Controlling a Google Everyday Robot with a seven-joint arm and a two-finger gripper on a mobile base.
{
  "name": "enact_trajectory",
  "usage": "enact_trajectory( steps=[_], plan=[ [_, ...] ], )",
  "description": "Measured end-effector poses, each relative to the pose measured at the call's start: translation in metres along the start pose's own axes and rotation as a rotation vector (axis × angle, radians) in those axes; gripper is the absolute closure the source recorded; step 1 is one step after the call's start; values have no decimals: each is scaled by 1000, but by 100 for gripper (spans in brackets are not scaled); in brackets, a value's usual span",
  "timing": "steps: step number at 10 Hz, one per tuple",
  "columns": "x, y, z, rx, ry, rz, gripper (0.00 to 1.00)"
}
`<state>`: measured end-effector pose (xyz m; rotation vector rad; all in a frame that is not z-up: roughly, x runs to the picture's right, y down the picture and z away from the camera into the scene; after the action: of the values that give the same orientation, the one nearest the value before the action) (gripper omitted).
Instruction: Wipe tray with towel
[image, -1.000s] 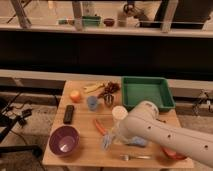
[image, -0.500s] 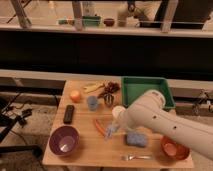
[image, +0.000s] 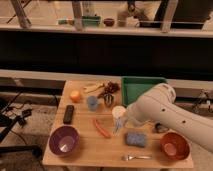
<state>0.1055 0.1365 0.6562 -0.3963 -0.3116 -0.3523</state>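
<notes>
The green tray (image: 136, 89) sits at the table's back right, partly hidden by my white arm (image: 160, 112). The towel, a small blue-grey folded pad (image: 135, 139), lies on the wooden table in front of the arm, near the front edge. My gripper (image: 118, 124) hangs at the end of the arm over the middle of the table, just left of and above the towel and in front of the tray's left corner. It holds something that I can't make out.
A purple bowl (image: 64, 139) stands front left and an orange bowl (image: 174, 145) front right. A fork (image: 135, 157), a red carrot-like thing (image: 101, 128), a black remote (image: 68, 114), a blue cup (image: 92, 103) and an orange fruit (image: 75, 95) lie around.
My arm has lifted and pulled back to the right, from low over the front of the table toward the tray. The towel is uncovered now and has not moved.
</notes>
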Motion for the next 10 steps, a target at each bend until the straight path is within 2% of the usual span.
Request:
enact_trajectory(
  steps=[4, 7, 10],
  plan=[
    [7, -21, -40, 26, 58, -7, 97],
    [27, -38, -36, 16, 84, -4, 97],
    [30, -39, -35, 13, 84, 2, 97]
  ],
)
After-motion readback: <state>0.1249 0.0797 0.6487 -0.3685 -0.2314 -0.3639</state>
